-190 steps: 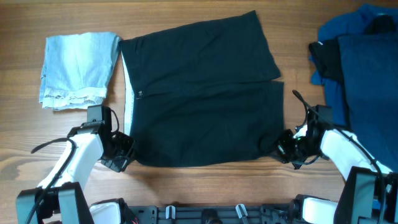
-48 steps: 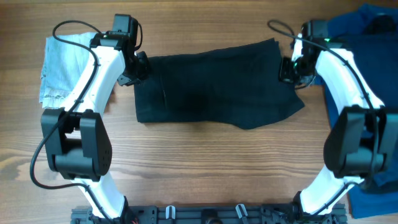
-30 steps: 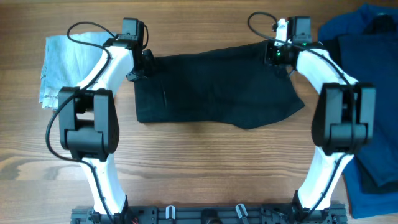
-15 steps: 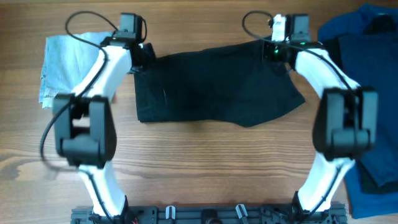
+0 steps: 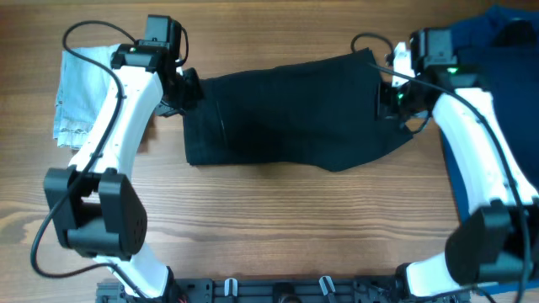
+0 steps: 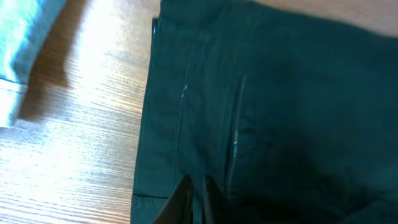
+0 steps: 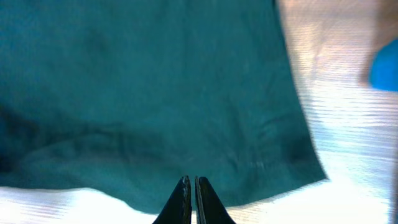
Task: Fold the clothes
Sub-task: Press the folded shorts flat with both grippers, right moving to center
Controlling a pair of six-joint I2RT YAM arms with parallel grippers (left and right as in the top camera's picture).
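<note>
The black shorts [image 5: 295,114] lie folded in half, a wide flat band across the middle of the table. They fill the left wrist view [image 6: 280,93] and the right wrist view [image 7: 155,81]. My left gripper [image 5: 187,88] is over the shorts' left end by the waistband; its fingers [image 6: 193,186] are shut with nothing between them. My right gripper [image 5: 389,97] is over the shorts' right end; its fingers [image 7: 191,183] are shut and empty above the hem.
A folded pale-blue denim piece [image 5: 84,93] lies at the far left, its edge in the left wrist view [image 6: 18,37]. A pile of blue garments [image 5: 493,76] lies at the far right, a corner in the right wrist view [image 7: 385,68]. Bare wood is in front.
Both grippers have drawn back from the shorts' far corners toward the front, the right one also moving right. The folded shorts have stayed where they lay.
</note>
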